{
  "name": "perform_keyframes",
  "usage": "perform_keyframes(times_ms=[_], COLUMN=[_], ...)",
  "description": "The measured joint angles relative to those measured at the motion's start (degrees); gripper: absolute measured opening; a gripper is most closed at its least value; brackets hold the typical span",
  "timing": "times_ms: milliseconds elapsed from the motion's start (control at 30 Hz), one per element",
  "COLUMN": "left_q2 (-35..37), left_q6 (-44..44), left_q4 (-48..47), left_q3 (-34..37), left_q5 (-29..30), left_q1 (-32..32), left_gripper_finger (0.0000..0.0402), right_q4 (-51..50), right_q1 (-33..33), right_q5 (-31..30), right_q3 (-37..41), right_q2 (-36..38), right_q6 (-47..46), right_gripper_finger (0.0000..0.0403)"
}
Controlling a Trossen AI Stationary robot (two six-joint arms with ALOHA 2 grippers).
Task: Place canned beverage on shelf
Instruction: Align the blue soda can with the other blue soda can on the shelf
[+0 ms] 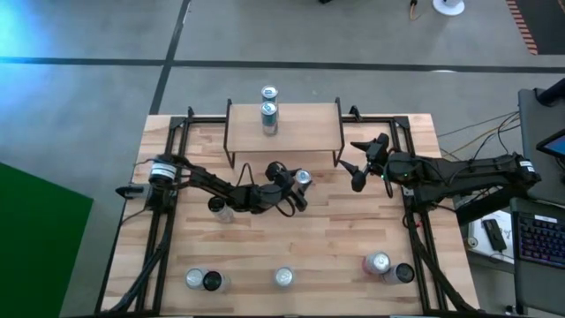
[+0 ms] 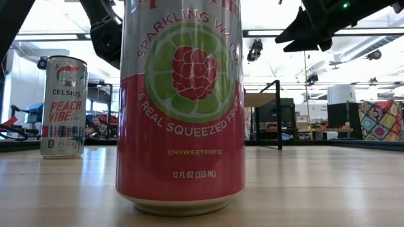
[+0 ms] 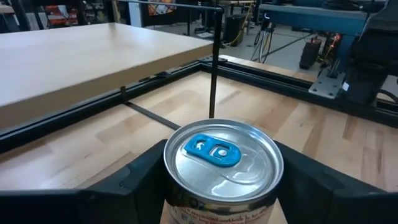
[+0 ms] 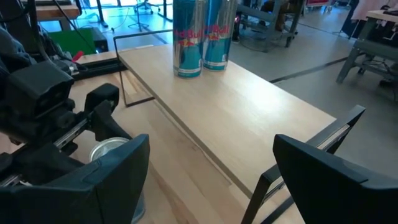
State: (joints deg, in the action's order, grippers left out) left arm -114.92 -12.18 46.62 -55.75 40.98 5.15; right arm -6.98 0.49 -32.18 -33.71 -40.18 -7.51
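Nearest the low camera we have a pink-and-silver sparkling water can (image 2: 182,107) standing upright on the tabletop (image 2: 315,189), filling about the middle third of that view; a Celsius can (image 2: 62,106) stands farther back.

From above, the shelf (image 1: 284,126) sits at the far middle of the table, and its plank nearly reaches the far edge. 2 slim blue-and-silver cans (image 1: 269,117) stand upright on it, touching or nearly so, left of its centre. The right half of the plank is bare wood, as the right wrist view confirms.

The left gripper (image 1: 298,187) is low over the table, just in front of the shelf's front edge. A silver can with a blue tab (image 3: 222,163) sits upright between its fingers (image 3: 140,177); they flank the can closely on both sides, but we cannot tell whether they press it.

The right gripper (image 1: 360,170) hangs near the shelf's right front leg, fingers spread wide, holding nothing.

Open tabletop lies between the grippers and the near edge. Along that edge stand 5 more cans: 2 at near left (image 1: 203,280), 1 in the middle (image 1: 283,277), 2 at near right (image 1: 388,267). Another can (image 1: 217,208) sits under the left arm.
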Motion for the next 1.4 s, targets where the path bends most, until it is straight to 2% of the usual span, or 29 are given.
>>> perform_keyframes(times_ms=[200, 400, 533, 667, 800, 933, 1033, 1400], left_q2=[5.64, 18.61, 28.15, 36.91, 42.63, 44.97, 44.77, 42.62], left_q6=[5.46, 10.45, 13.27, 13.8, 14.49, 17.55, 18.62, 22.24], left_q4=[-8.05, -21.46, -30.27, -37.11, -39.82, -40.24, -40.7, -36.18], left_q3=[0.2, 0.15, -0.13, -0.59, -0.59, -0.46, -0.3, 2.09], left_q5=[-1.11, -1.7, -4.94, -10.12, -21.0, -30.41, -34.71, -36.13], left_q1=[-0.04, -0.46, -1.57, -5.18, -9.95, -14.55, -17.32, -22.23], left_gripper_finger=[0.0228, 0.0236, 0.0232, 0.0232, 0.0232, 0.0232, 0.0233, 0.0233], right_q4=[-0.07, -0.2, -0.15, -0.13, 0.0, 0.02, 0.0, -0.28], right_q1=[0.0, -0.02, -0.02, -0.02, -0.02, -0.04, -0.04, -0.04], right_q5=[0.0, -0.05, -0.88, -1.07, -1.07, -1.09, -1.07, -1.24], right_q3=[0.02, 0.04, 0.04, 0.04, 0.04, 0.07, 0.07, 0.24], right_q2=[0.01, 0.02, 0.02, 0.02, -0.04, -0.07, -0.07, -0.09], right_q6=[0.07, 0.85, 0.85, 0.62, 0.54, 0.5, 0.64, 1.85], right_gripper_finger=[0.0329, 0.0329, 0.0329, 0.0329, 0.0329, 0.0329, 0.0329, 0.0329])
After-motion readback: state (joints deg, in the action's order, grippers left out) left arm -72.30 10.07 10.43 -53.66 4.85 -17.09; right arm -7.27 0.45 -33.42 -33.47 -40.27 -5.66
